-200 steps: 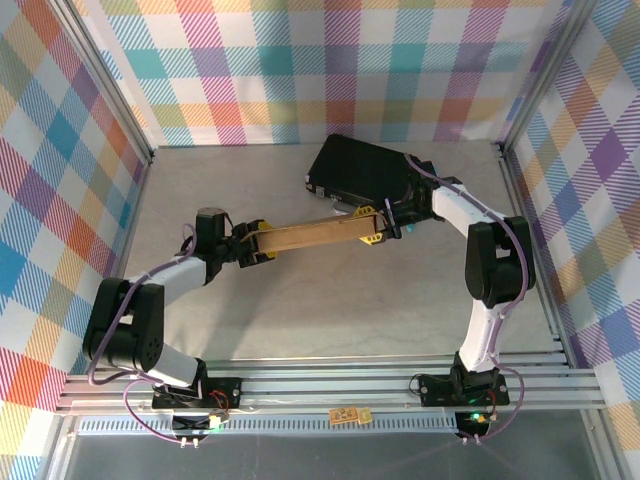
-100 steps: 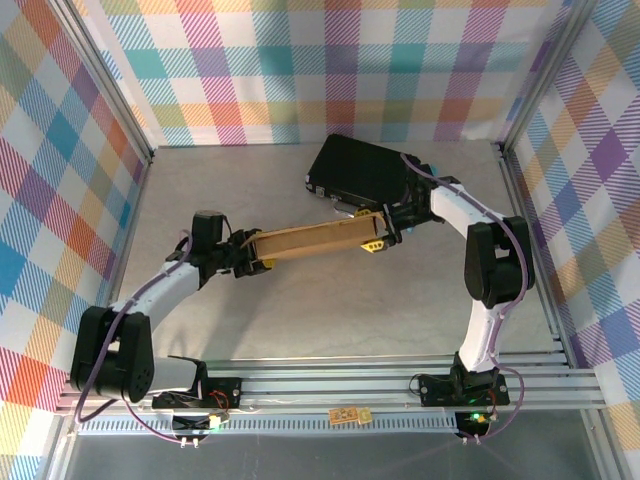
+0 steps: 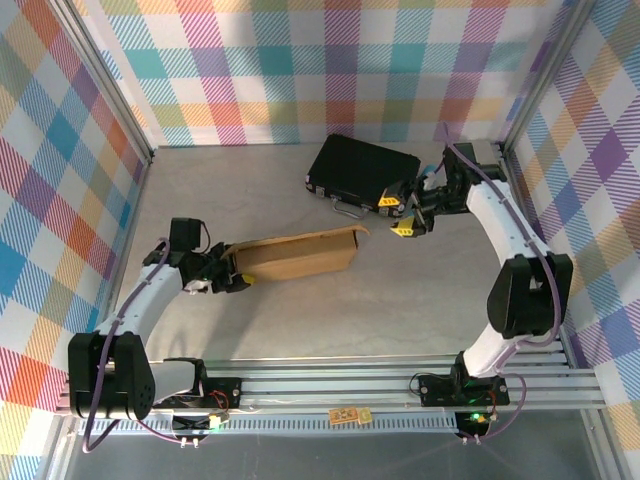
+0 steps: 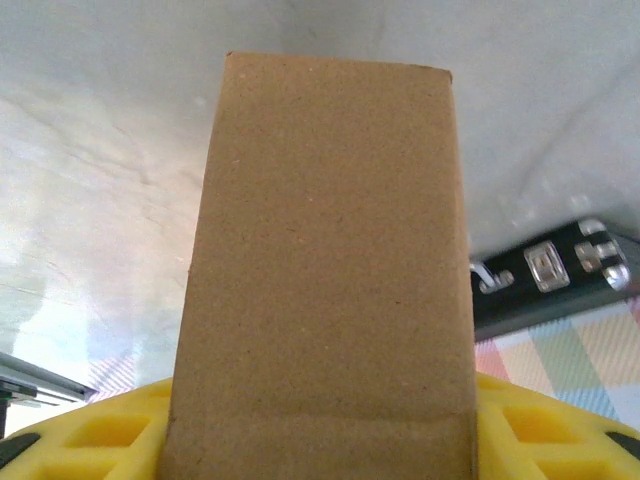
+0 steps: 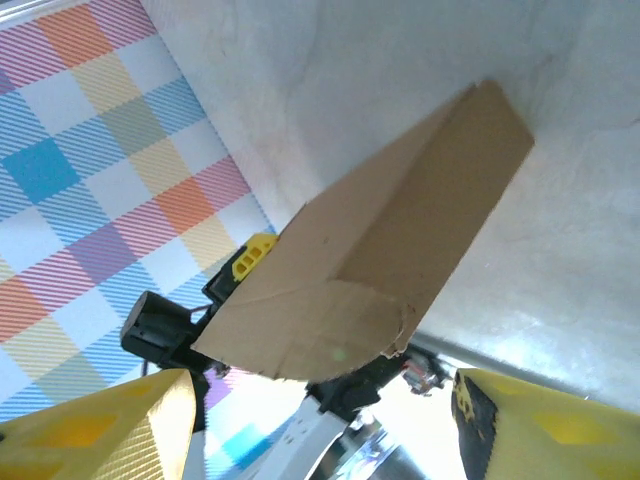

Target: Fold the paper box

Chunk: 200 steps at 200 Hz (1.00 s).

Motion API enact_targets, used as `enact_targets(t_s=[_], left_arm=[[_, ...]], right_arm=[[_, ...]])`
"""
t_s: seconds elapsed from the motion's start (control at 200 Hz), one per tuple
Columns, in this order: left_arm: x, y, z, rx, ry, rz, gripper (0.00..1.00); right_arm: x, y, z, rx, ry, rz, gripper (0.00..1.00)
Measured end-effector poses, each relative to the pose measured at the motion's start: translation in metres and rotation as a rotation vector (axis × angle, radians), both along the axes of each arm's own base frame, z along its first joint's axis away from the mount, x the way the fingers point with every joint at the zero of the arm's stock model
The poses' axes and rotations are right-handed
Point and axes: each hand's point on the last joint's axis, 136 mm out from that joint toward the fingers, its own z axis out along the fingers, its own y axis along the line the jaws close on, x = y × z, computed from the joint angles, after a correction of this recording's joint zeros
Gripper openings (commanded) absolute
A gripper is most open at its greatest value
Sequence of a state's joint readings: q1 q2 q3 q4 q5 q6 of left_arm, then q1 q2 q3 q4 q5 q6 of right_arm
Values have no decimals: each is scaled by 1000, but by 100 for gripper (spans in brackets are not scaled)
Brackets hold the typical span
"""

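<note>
The paper box is plain brown, the case black

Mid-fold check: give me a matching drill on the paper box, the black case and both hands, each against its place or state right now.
Things:
1. paper box
2. black case
3. left hand
4. right hand

Places and states:
A. open, holding nothing, just off the case's near right corner
B. at the back of the table, lid shut
C. shut on one end of the box
D. brown cardboard, one end gripped, the other end free

Pairs: 1-D, 2-B, 3-C, 4-A
</note>
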<state>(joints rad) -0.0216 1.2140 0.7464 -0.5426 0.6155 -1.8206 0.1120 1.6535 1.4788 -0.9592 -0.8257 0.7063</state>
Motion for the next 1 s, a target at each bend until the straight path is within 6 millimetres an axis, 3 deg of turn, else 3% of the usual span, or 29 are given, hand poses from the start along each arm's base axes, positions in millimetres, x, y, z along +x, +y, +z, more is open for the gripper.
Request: enact_targets(t_s=[0.11,0.22,0.315,0.425,0.525,0.825,1.0], left_arm=[[-11,2,-2,6,43,-11,16],[-17,6,0,12,76,-10,16],[-20,11,3,18,102,-5,16],[-17,17,3,25,121,-4,16],[-16,19,-1,28,143,-10,17],[-7,21,-1,39,150,-45,17],[-6,22,-2,41,158,-51,17]], right_arm=[[-5,-4,5,-75,-113,27,48],[-13,0,11,-198,-347,125,37],[-33,15,15,-282,-590,263,36],[-61,30,18,-327,-838,427,44],[-60,31,21,-382,-984,513,46],[-44,52,-8,-498,-1083,755,48],[-40,61,-14,-505,-1075,818,37]])
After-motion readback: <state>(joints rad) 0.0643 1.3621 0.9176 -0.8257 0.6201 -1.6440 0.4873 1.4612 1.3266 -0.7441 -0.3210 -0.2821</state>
